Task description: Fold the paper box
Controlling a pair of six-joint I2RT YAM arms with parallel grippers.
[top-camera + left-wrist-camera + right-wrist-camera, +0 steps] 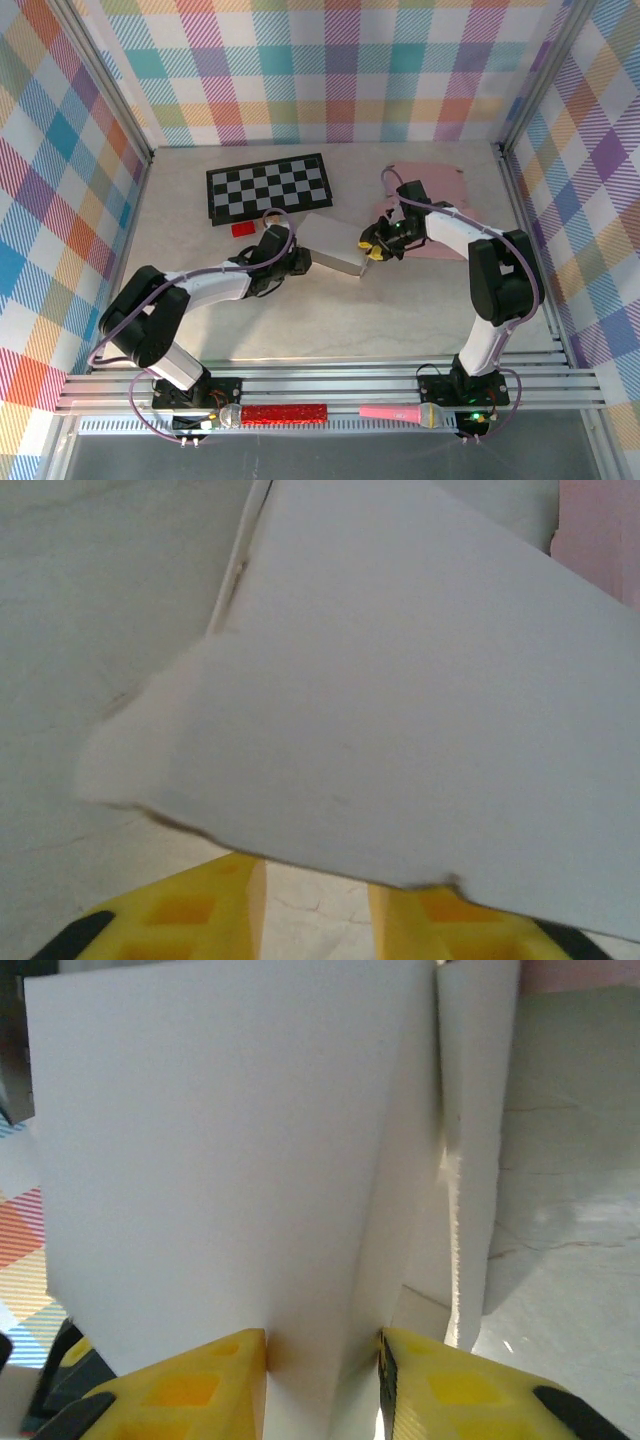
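Note:
The paper box point(332, 243) is a pale grey-white carton lying in the middle of the table, between both arms. My left gripper point(300, 262) sits at its left end. In the left wrist view a broad panel of the box point(400, 700) hangs over the yellow fingertips point(180, 910), and the left gripper point(315, 880) stands open with bare table showing in the gap. My right gripper point(372, 245) is at the box's right end. In the right wrist view, the right gripper point(322, 1345) is part open around a folded wall of the box point(230, 1160).
A black-and-white checkerboard point(268, 187) lies behind the box, with a small red block point(242, 229) by its near edge. A pink sheet point(430, 200) lies under the right arm. A red glittery stick point(283, 413) and a pink microphone point(400, 412) rest on the front rail.

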